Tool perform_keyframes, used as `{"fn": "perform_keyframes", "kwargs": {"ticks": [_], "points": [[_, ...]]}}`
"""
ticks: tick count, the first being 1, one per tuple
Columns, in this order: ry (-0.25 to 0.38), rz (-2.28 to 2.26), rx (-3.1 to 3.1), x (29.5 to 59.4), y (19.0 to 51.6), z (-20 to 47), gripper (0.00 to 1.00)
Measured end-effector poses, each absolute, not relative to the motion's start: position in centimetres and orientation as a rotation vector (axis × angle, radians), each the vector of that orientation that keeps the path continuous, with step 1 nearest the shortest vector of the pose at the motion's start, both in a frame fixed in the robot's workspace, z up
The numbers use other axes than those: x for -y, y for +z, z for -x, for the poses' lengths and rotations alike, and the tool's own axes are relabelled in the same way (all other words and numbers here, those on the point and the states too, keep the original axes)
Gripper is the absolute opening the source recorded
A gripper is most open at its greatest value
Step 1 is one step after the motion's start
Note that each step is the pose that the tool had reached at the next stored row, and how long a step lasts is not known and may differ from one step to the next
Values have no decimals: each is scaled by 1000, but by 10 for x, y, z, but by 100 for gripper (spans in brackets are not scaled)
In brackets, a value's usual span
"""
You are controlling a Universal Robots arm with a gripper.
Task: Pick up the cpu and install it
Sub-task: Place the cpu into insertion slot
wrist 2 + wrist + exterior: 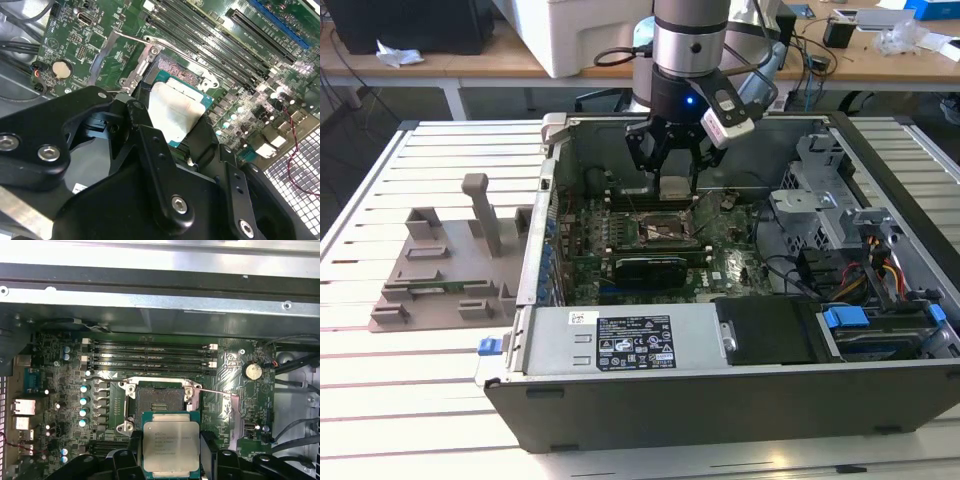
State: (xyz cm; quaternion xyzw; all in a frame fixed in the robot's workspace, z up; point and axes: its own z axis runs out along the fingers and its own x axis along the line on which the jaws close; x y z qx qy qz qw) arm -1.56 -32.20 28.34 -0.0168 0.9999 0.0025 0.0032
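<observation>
the arm (688, 40) is running out of the exterior view at the top, so i am seeing just its last silver and black joints. in the second wrist view the black linkage is covering much of the board and one corner of the cpu (175, 112) - its underside is hidden from me.

the computer case (720, 400) is lying open on a white slatted table (420, 400), with wooden desks (470, 55) standing behind. going from the exterior view's left: a grey fixture plate (440, 270) is sitting beside the case, then the green motherboard (730, 265) with a black expansion card (655, 268), then cables and a blue-tabbed drive bay (880, 330) at the right.

the arm is pointing straight down into the case. the gripper (673, 182) is closed narrowly on the cpu, its fingers (134, 442) pressing two opposite edges - the chip is hanging flat, silver top up, over the board just beside the open socket (160, 402), not seated in it. the socket's metal frame (220, 405) is standing swung open.
</observation>
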Motion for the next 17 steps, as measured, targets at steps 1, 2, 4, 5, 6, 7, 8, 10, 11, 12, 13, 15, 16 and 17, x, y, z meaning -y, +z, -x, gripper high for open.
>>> {"fn": "perform_keyframes", "kwargs": {"ticks": [1,2,4,5,6,7,8,10,11,12,13,15,16,17], "points": [[8,32,-3135,322,283,16,54],[8,-8,-3135,322,283,16,54],[7,-89,-3134,322,283,16,54],[7,-124,-3133,322,283,16,54],[6,-166,-3131,322,283,16,54],[6,-212,-3128,322,283,16,54],[6,-264,-3124,322,283,16,54],[5,-352,-3115,322,283,16,54],[5,-368,-3113,322,283,16,54],[5,-383,-3111,322,283,16,54],[5,-396,-3109,322,283,16,54],[5,-436,-3104,322,283,16,54],[5,-463,-3100,322,283,16,54],[5,-479,-3098,322,283,16,54]]}}
